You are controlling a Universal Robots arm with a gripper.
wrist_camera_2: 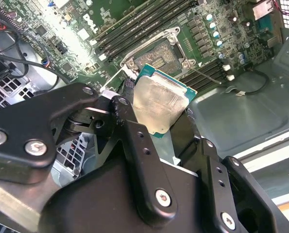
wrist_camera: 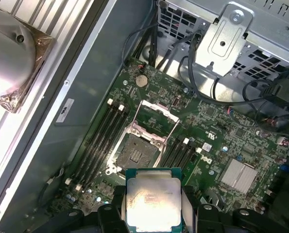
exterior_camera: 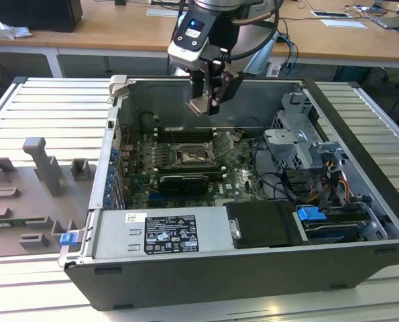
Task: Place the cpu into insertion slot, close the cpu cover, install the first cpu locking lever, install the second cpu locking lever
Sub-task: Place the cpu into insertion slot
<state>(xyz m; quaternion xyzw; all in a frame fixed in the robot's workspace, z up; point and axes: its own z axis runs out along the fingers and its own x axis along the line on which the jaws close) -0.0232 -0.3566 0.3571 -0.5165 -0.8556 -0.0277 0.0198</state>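
My gripper (exterior_camera: 207, 100) hangs above the open computer case, shut on the cpu (exterior_camera: 199, 106), a flat square chip with a pale metal top. In both wrist views the cpu (wrist_camera: 153, 199) (wrist_camera_2: 159, 104) sits clamped between the black fingers (wrist_camera: 108, 213) (wrist_camera_2: 127, 109). It hovers above the green board, apart from it. The insertion slot (wrist_camera: 137, 153) (wrist_camera_2: 160, 54) (exterior_camera: 189, 155) lies bare with its dark centre showing. The cpu cover (wrist_camera: 156, 116), a silver frame, stands swung up at the slot's side.
Long memory slots (wrist_camera: 103, 138) (wrist_camera_2: 144, 24) flank the socket. A black graphics card (exterior_camera: 182, 182) lies near it. The labelled power supply (exterior_camera: 162, 235), a drive cage (exterior_camera: 306, 147) and loose cables (exterior_camera: 279, 181) crowd the case. Grey fixtures (exterior_camera: 45, 168) stand outside it.
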